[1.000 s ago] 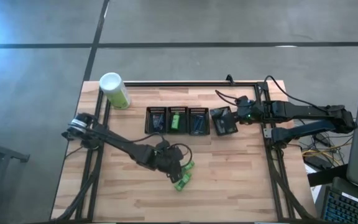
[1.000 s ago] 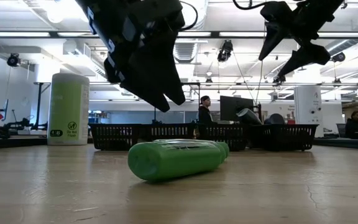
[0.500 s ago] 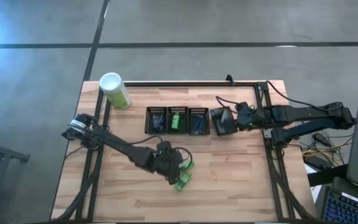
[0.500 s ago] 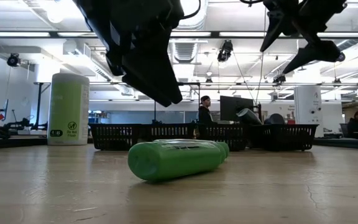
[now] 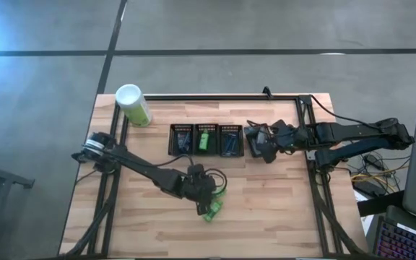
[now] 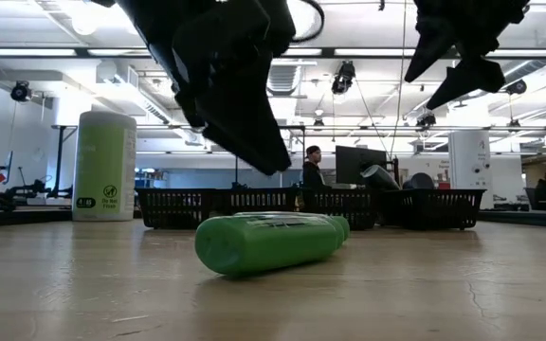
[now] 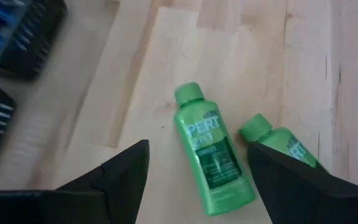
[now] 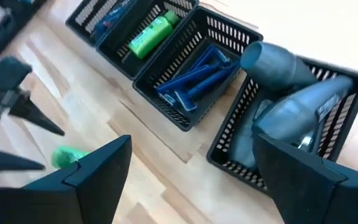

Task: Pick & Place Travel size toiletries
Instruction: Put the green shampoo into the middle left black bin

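While the left gripper hangs with open fingers over two green tubes lying close together on the counter | risk: catching both | right gripper open over grey-bottle bin.

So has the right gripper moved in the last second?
Yes. The right gripper has shifted slightly over the rightmost mesh bin.
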